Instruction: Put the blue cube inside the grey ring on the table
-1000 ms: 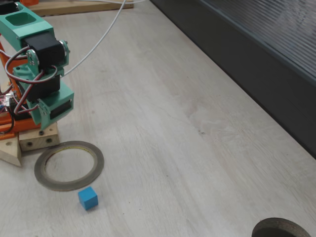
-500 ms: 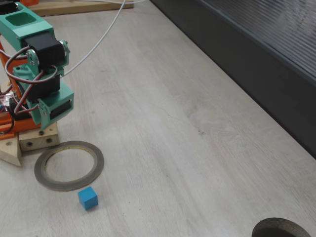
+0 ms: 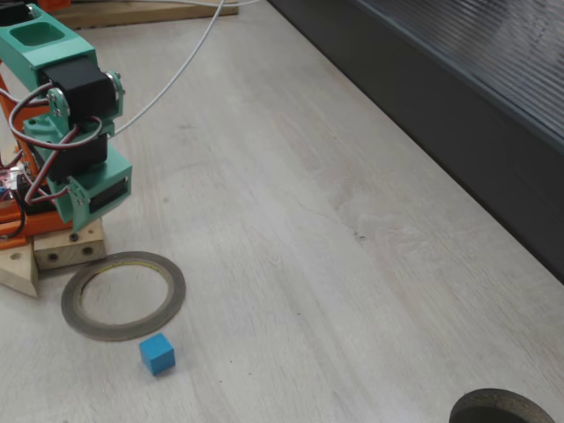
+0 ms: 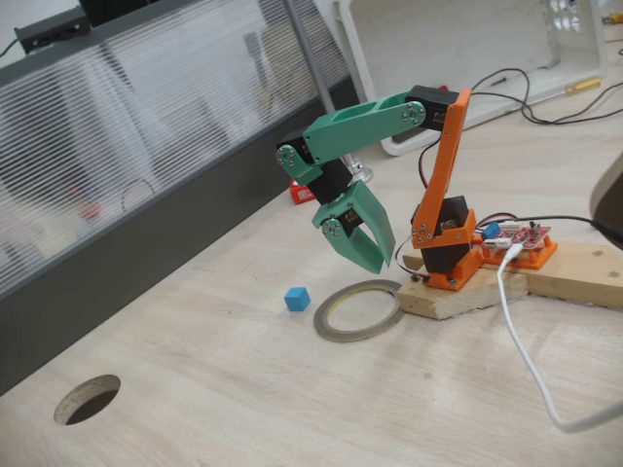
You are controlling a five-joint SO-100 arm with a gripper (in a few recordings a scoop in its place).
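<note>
The blue cube [image 3: 157, 354] [image 4: 297, 298] rests on the pale wood table [image 3: 308, 220] [image 4: 243, 389], just outside the grey ring [image 3: 173, 295] [image 4: 336, 331]. It is a short gap below the ring in one fixed view and to the ring's left in the other. The ring lies flat beside the arm's wooden base, and its hole holds nothing. My green gripper [image 4: 375, 265] hangs pointing down above the ring's far edge, clear of the table. Its fingers are slightly apart with nothing between them. The cube lies to its lower left, untouched.
The orange-and-green arm stands on a wooden base [image 3: 53, 251] [image 4: 487, 282] with a red circuit board [image 4: 521, 238]. A white cable [image 3: 176, 75] [image 4: 526, 350] trails over the table. A dark ribbed panel [image 3: 458, 79] [image 4: 117, 146] borders one side. A round hole [image 3: 502, 407] [image 4: 88, 399] is cut in the table.
</note>
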